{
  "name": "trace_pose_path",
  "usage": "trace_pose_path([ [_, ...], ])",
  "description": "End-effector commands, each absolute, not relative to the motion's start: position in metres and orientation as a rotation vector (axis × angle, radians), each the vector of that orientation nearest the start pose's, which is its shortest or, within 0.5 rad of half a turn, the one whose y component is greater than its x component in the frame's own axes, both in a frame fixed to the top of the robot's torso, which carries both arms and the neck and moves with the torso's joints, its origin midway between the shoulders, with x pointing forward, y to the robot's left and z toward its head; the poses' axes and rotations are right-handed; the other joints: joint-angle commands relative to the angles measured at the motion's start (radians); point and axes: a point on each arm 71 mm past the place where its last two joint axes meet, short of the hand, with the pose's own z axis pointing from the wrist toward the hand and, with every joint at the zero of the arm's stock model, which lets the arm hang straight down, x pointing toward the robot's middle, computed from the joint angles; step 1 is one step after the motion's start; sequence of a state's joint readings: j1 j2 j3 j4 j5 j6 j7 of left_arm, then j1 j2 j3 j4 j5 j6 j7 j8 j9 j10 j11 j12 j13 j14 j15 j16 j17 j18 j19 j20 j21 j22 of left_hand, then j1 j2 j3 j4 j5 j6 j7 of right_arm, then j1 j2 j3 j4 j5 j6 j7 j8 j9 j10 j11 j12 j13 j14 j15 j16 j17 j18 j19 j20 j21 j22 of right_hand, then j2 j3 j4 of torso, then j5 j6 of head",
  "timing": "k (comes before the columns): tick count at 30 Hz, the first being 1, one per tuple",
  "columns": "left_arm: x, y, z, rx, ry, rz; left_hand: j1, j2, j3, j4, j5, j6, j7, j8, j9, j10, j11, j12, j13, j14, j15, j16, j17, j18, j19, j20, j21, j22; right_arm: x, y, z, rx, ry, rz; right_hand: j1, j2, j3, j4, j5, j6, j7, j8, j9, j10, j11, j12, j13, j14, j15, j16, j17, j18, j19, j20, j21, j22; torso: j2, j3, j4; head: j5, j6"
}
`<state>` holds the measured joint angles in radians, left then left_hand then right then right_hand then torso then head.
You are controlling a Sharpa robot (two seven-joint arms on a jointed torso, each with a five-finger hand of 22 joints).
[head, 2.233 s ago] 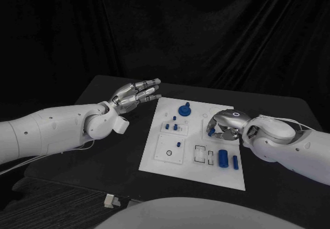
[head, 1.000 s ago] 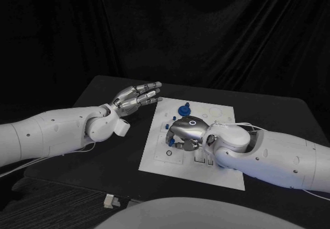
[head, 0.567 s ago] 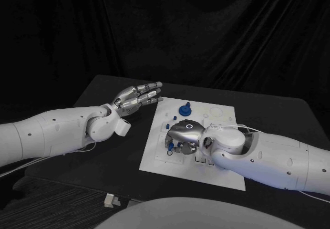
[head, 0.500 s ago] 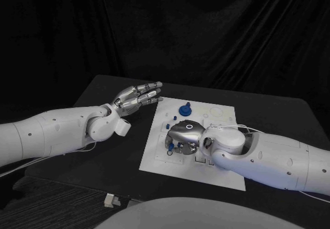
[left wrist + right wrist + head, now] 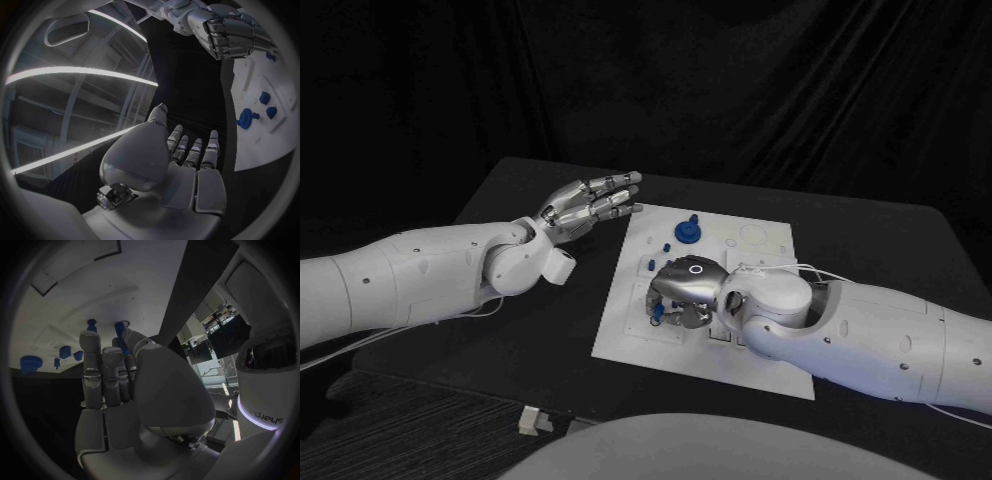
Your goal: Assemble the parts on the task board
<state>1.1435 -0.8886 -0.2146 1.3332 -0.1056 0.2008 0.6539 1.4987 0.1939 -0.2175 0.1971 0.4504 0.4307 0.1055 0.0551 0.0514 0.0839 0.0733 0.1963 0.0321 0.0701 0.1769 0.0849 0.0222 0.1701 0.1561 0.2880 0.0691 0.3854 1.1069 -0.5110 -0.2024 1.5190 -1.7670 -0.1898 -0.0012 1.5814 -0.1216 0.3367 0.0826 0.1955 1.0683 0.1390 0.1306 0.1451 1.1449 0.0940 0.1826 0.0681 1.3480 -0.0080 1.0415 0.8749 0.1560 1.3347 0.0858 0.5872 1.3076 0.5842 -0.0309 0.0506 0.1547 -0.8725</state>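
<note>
The white task board (image 5: 759, 236) lies in the middle of the table. My right hand (image 5: 685, 287) hovers low over its left middle and pinches a thin blue peg (image 5: 119, 333) between thumb and fingers. The peg's tip (image 5: 653, 310) points down at a small black ring (image 5: 124, 323) on the board (image 5: 81, 285). A second blue peg (image 5: 92, 324) stands in the board just beside it. A blue knob (image 5: 687, 230) and small blue pieces (image 5: 652, 264) sit farther back. My left hand (image 5: 590, 205) is held above the table left of the board, fingers spread and holding nothing.
The black table (image 5: 531, 330) has free room left of the board and in front of it. Recessed outlines (image 5: 45, 286) mark the board's near part. In the left wrist view, my right hand (image 5: 229, 31) is over the board (image 5: 256, 145), near several blue parts (image 5: 246, 119).
My right hand crossed from the board's right side to its left middle, carrying the blue peg, and over the last half second sank slightly. The left hand has not moved.
</note>
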Motion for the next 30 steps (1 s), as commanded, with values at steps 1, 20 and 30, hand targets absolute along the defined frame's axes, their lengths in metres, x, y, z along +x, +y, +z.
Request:
trace_pose_path([
  [1, 0.4652, 0.268, -0.2547, -0.938, 1.55, -1.861, 0.001, 0.007, 0.002, -0.005, 0.007, -0.006, 0.004, 0.001, -0.001, -0.002, 0.006, 0.0, 0.001, -0.004, 0.005, 0.002, 0.001, 0.006, 0.002, -0.001, 0.003, -0.001, 0.3922, -0.0303, -0.2814, -0.837, 1.761, 0.884, -0.006, -0.002, 0.003, -0.002, 0.001, -0.007, 0.0, -0.004, 0.002, 0.031, -0.021, 0.008, 0.002, -0.001, -0.001, -0.007, -0.002, -0.006, -0.008, 0.003, -0.004, 0.065, 0.0, -0.0001, 0.0001, -0.001, 0.0],
  [20, 0.4657, 0.2689, -0.2582, -0.946, 1.561, -1.858, 0.001, 0.008, 0.003, -0.005, 0.007, -0.007, 0.004, 0.001, -0.001, -0.004, 0.006, -0.001, 0.0, -0.005, 0.005, 0.001, 0.0, 0.006, 0.002, -0.001, 0.003, -0.002, 0.3851, -0.0264, -0.2814, -0.83, 1.739, 0.921, -0.006, -0.002, 0.005, -0.006, 0.003, -0.005, -0.001, -0.006, 0.003, 0.045, -0.024, 0.013, 0.006, -0.001, -0.003, -0.007, -0.002, -0.006, -0.009, 0.002, -0.001, 0.065, 0.0, -0.0009, 0.0014, 0.003, 0.0],
  [30, 0.4654, 0.2696, -0.2596, -0.949, 1.563, -1.855, 0.001, 0.009, 0.004, -0.006, 0.007, -0.008, 0.004, 0.0, -0.001, -0.005, 0.006, -0.003, 0.0, -0.006, 0.005, 0.001, 0.0, 0.005, 0.001, -0.002, 0.003, -0.003, 0.3849, -0.026, -0.2805, -0.817, 1.727, 0.923, -0.006, -0.002, 0.005, -0.007, 0.003, -0.004, -0.001, -0.006, 0.004, 0.047, -0.024, 0.013, 0.007, -0.001, -0.003, -0.009, -0.003, -0.005, -0.009, 0.002, -0.003, 0.065, 0.0, -0.0007, 0.0008, 0.003, 0.0],
])
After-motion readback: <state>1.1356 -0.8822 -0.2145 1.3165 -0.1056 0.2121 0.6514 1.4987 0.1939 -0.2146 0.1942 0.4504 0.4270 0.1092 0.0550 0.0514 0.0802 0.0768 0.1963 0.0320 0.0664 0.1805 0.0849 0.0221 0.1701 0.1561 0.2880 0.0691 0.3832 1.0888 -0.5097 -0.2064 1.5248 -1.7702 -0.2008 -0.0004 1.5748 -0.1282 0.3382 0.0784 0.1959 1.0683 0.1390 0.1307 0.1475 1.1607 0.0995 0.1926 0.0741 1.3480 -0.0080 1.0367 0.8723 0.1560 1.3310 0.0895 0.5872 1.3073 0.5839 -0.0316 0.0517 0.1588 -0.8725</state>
